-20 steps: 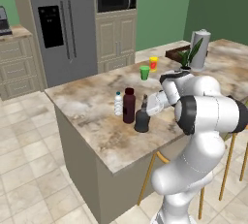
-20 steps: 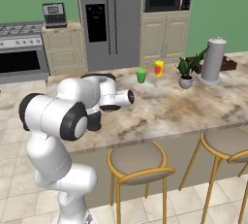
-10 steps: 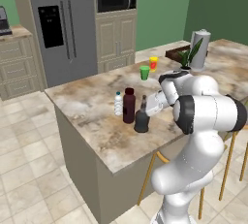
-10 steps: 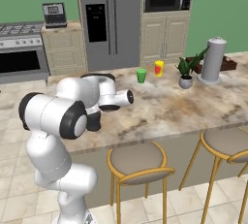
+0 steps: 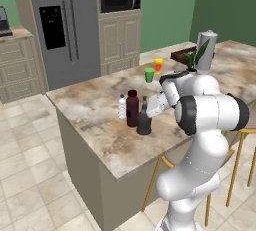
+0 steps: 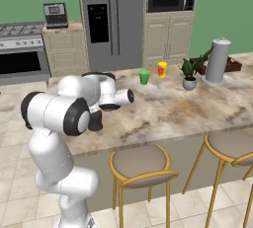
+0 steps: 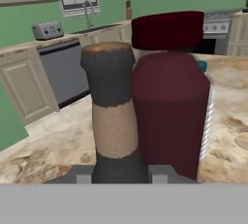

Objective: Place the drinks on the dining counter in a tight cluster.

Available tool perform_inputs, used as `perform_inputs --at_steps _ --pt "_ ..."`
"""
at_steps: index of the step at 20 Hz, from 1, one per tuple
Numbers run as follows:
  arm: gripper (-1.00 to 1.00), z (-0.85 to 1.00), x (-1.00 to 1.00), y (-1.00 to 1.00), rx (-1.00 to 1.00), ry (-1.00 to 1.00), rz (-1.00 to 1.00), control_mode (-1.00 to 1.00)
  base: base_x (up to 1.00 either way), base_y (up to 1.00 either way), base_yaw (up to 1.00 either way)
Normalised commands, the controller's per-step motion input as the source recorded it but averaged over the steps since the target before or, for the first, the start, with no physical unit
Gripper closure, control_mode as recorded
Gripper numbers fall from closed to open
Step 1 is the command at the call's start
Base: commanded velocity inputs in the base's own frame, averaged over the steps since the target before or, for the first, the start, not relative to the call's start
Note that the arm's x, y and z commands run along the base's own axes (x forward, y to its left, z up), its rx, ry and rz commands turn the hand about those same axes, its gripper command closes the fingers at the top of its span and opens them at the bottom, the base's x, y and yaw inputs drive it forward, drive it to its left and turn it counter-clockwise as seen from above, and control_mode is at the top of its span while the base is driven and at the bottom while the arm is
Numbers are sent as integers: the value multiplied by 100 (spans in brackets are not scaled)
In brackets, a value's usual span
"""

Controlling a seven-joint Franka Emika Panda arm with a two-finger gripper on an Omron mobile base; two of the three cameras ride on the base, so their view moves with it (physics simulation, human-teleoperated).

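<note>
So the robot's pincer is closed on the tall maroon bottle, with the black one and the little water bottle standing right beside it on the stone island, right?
Not quite: the pincer is closed on the squat black bottle, gripping its thin neck, as the hand view shows. The maroon bottle stands free right beside it, with the water bottle on its far side, all on the stone island.

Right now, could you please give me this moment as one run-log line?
claw: shut on black bottle | maroon bottle: beside it | water bottle: next to maroon | all upright on dining counter
</note>
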Motion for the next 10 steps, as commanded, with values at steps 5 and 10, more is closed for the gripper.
perform_inputs --at_steps 5,10 --pt "100 0 5 2 0 0 0 -100 0 0 0" --pt "100 -1 -3 0 0 0 0 -100 0 0 0"
